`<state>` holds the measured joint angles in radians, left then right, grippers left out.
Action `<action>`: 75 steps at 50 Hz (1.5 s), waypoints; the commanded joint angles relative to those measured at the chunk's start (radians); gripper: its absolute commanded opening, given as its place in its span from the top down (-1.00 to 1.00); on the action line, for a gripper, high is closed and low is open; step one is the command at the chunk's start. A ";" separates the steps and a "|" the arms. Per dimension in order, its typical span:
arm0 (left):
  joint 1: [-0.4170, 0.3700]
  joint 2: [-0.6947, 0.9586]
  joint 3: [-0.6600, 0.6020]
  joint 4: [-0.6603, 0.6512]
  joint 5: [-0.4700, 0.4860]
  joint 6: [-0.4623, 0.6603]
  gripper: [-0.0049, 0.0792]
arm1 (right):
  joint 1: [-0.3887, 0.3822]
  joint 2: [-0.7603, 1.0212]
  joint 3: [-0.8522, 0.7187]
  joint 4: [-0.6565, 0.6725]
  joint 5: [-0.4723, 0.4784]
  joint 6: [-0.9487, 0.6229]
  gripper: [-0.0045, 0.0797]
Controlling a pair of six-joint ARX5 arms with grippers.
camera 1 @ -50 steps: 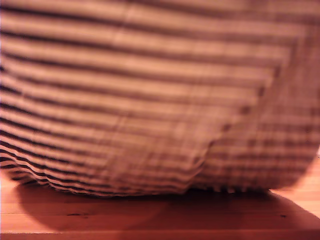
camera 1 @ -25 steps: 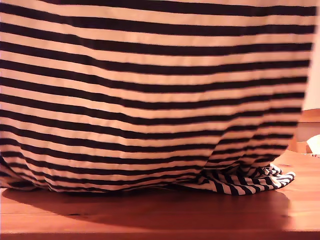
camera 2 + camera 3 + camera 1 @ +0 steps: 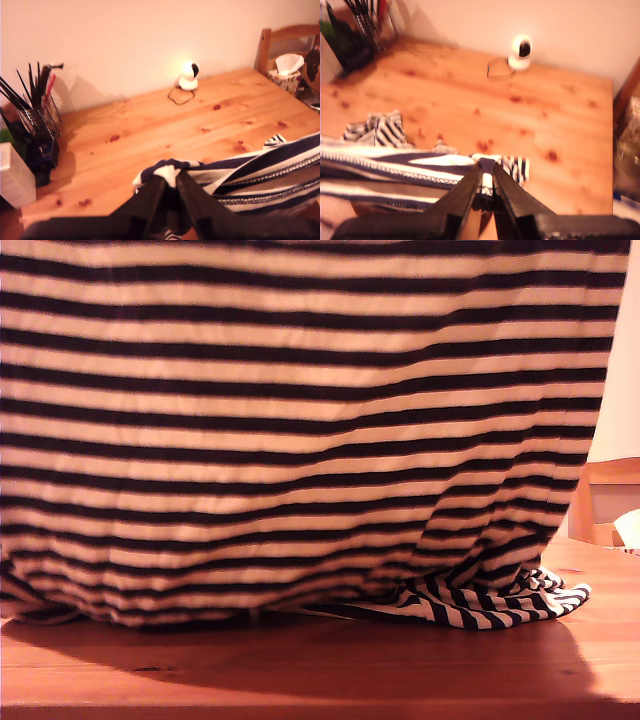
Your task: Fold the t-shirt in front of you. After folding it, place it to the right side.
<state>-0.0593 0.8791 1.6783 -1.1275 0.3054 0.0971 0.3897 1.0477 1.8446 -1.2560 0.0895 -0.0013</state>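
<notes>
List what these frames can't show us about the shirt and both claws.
- Exterior view: the t-shirt fills the frame, hiding both arms and the table behind; its top is cut off.
- First wrist view: my first claw pinches the shirt edge; the rest runs off frame.
- Second wrist view: blurred; my second claw grips fabric; neckband and sleeves can't be identified.
- Fold progress: cannot tell.

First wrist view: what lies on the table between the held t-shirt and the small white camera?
Only bare wooden table lies between the t-shirt and the camera, shown in that wrist view.
</notes>
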 commanded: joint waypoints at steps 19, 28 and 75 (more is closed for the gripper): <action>-0.001 0.139 0.276 0.132 0.002 0.016 0.93 | 0.023 0.150 0.347 0.158 0.060 -0.094 0.92; -0.001 0.148 0.376 0.098 0.001 0.015 0.93 | 0.047 0.166 0.477 0.100 0.087 -0.098 0.92; -0.001 0.149 0.568 -0.054 0.013 0.016 0.93 | 0.134 0.146 0.610 -0.036 0.157 -0.117 0.92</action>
<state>-0.0593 1.0290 2.2429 -1.1858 0.3237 0.1085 0.5194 1.1881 2.4481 -1.3041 0.2348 -0.1139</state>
